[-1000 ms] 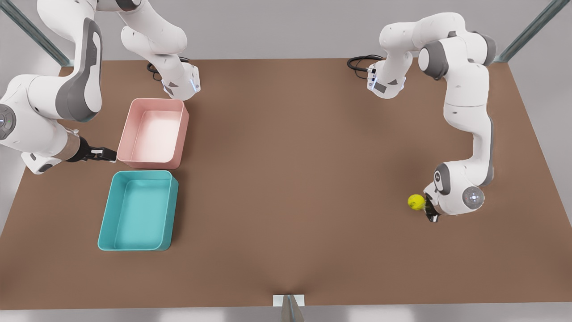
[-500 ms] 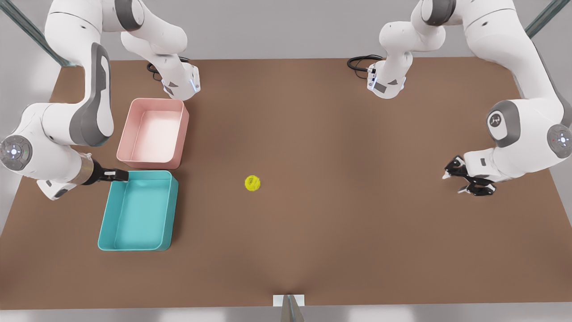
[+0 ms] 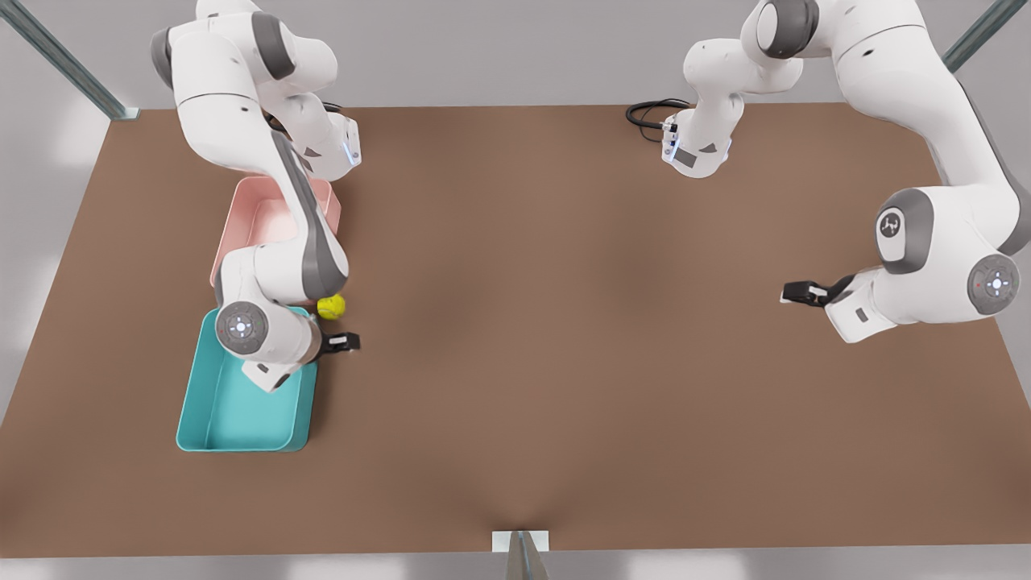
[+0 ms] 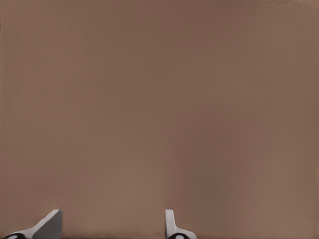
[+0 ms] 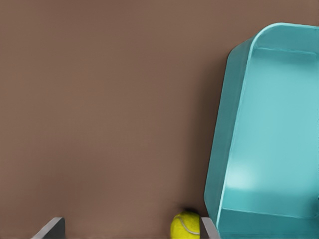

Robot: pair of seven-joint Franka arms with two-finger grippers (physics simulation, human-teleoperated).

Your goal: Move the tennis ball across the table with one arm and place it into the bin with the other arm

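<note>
The right end effector point(image 3: 348, 342) is seen spread open and empty, just beside the teal bin point(image 3: 193, 419) on the front view's left. The ball point(image 3: 331, 307) lies on the tabletop point(image 3: 564, 362) against the bin's corner, close beside this end effector. The left end effector point(image 3: 797, 293), fingers spread, waits well apart.

Tennis ball point(image 3: 331, 307) rolled, seemingly touching bin point(image 3: 211, 416).

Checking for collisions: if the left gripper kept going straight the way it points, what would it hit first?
Likely the table itself: the open left gripper faces bare tabletop in its wrist view, though depth is unclear.
</note>
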